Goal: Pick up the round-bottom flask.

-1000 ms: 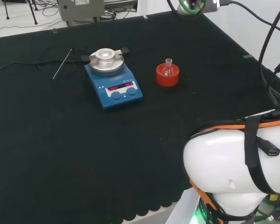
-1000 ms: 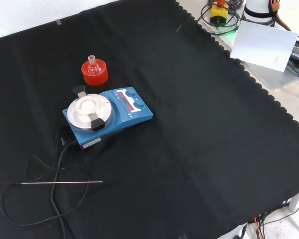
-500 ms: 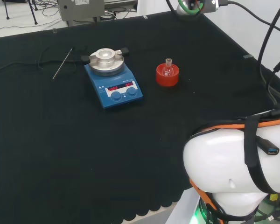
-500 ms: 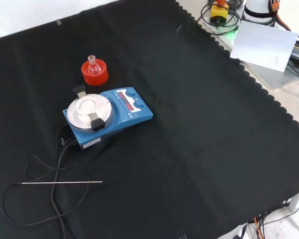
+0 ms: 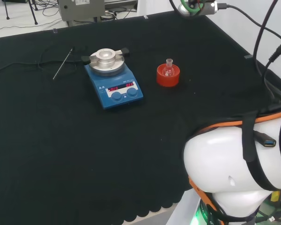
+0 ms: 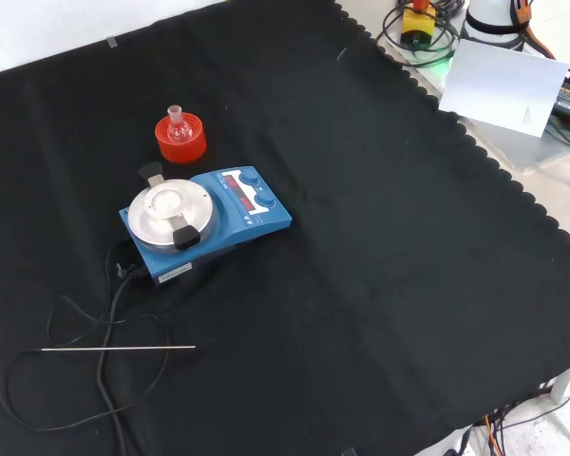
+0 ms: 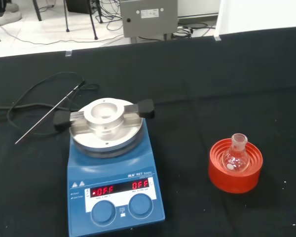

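Black cloth (image 6: pixel 408 285) over the bench: the working ground, largely bare.

My own white arm link (image 5: pixel 234 173) at the head view's right: drawn back from the ware.

Blue stirrer plate with a round silver top and two knobs (image 6: pixel 204 217): mid-cloth, not my concern.

Black cable (image 6: pixel 104 323) and thin metal rod (image 6: pixel 119 349): lying beyond the plate, well apart from my target.

Red ribbed ring stand (image 7: pixel 235 166): just beside the plate.

Small clear glass round-bottom flask (image 7: pixel 236 157): seated upright in the red stand, neck up, untouched.

My hand: I cannot tell its state.

Step in hand, as I judge it: the approach, not yet begun in earnest. Next I must bring my hand down over the stand and close around the flask's neck or bulb without tipping it.
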